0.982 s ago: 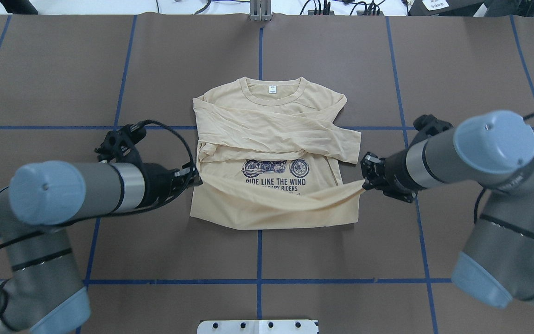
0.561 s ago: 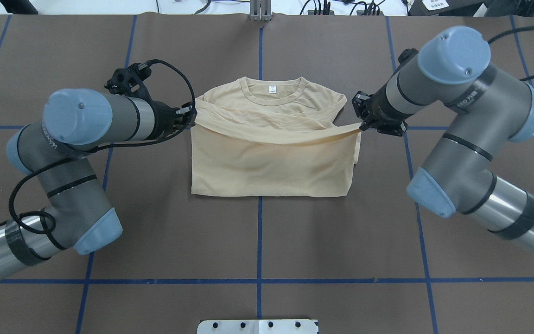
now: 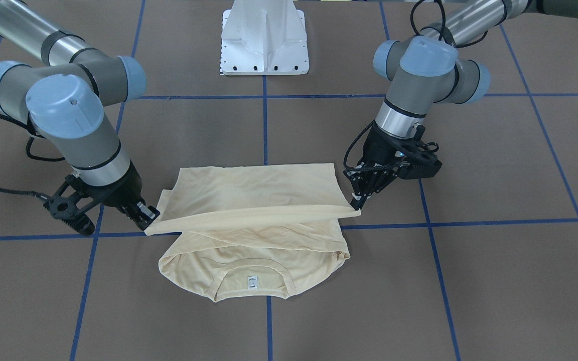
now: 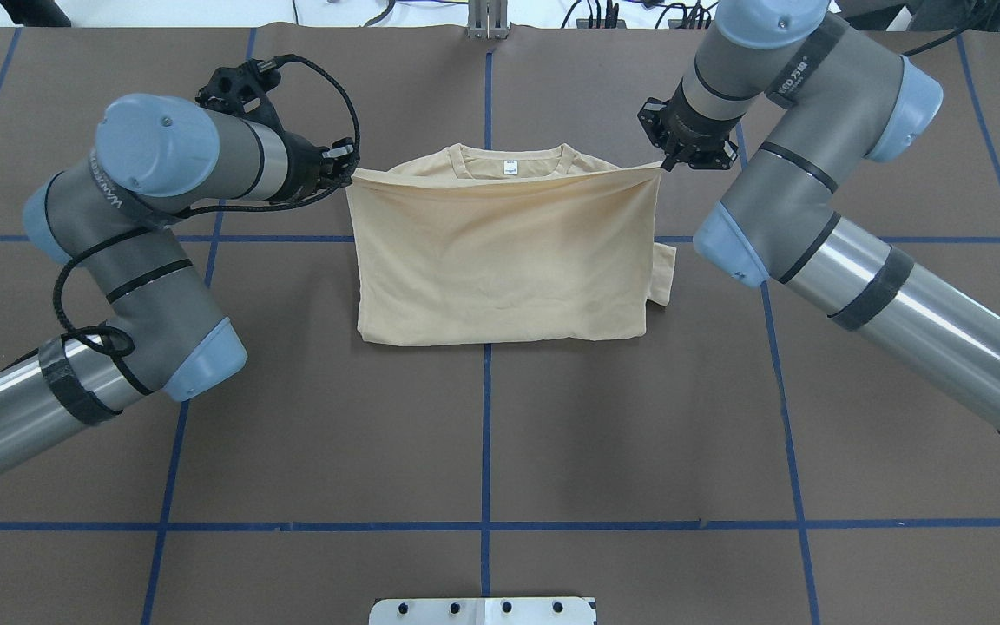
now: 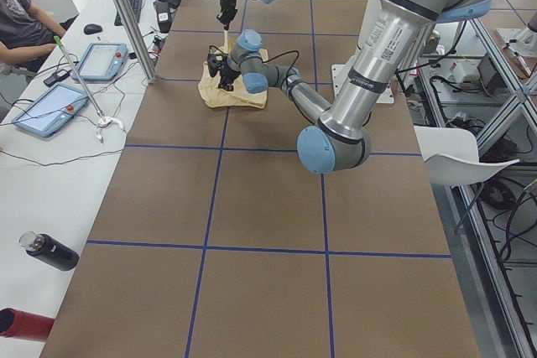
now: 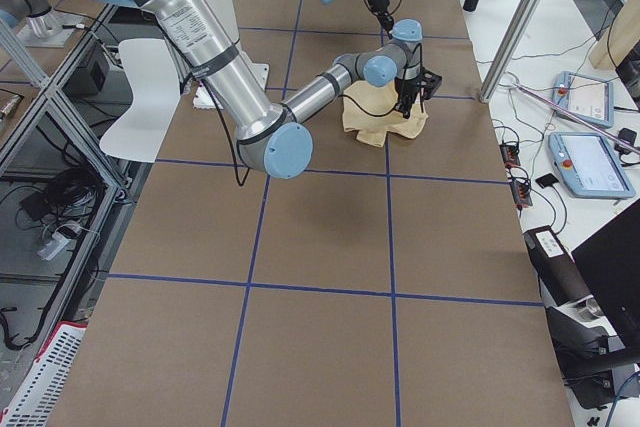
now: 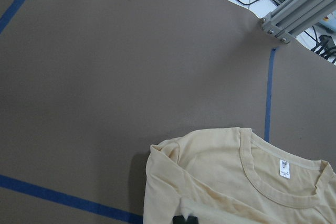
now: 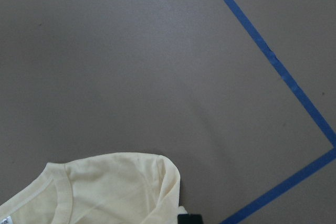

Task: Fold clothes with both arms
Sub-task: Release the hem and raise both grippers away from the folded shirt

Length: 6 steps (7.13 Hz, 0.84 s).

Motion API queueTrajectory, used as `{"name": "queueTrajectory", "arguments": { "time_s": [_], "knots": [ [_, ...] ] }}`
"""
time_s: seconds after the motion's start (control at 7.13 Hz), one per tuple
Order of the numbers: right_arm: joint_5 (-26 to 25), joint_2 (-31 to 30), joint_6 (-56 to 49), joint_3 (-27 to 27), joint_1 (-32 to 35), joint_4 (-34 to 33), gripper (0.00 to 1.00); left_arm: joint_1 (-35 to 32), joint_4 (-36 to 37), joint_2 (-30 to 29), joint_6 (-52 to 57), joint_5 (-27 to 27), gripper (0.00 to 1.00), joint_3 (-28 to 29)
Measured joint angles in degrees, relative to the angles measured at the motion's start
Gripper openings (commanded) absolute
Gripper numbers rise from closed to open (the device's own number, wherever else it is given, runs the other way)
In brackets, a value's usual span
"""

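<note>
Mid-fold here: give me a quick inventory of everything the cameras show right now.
T-shirt: one, cream-yellow, table centre, lower half folded up to the collar.
Neck label: one, white, inside the collar.
Table: one, brown, blue tape grid.
Pedestal base: one, white, table's robot-side edge.
Pendants: two, grey-blue screens, side bench.
Bottles: two, black bottle and red bottle, same bench.
Person: one, dark top, seated at that bench.
Arms: two, grey, blue caps; left arm and right arm flank the shirt.
Grippers: two, black; left gripper and right gripper each shut on a T-shirt hem corner.
</note>
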Motion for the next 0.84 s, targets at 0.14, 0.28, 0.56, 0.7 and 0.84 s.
{"name": "queueTrajectory", "arguments": {
  "time_s": [0.14,0.28,0.56,0.7,0.84],
  "knots": [
    [-0.17,2.07,-2.07,-3.95,-0.21,0.08,0.00,-0.07,-2.19,-1.34,0.07,0.08,0.00,4.02],
    [-0.25,3.84,-3.16,-7.63,-0.56,0.90,0.00,-0.09,-5.14,-2.04,0.11,0.19,0.00,7.59],
    [-0.30,5.86,-3.75,-13.74,-1.10,5.09,0.00,-0.11,-9.17,-2.88,0.12,0.38,0.00,12.14],
    [-0.37,6.15,-3.81,-15.05,-1.29,6.49,0.17,-0.11,-10.39,-3.33,0.11,0.43,0.17,13.61],
    [-0.43,6.46,-3.82,-15.62,-1.45,7.08,0.51,-0.11,-11.18,-3.60,0.10,0.46,0.22,14.61]
  ]
}}
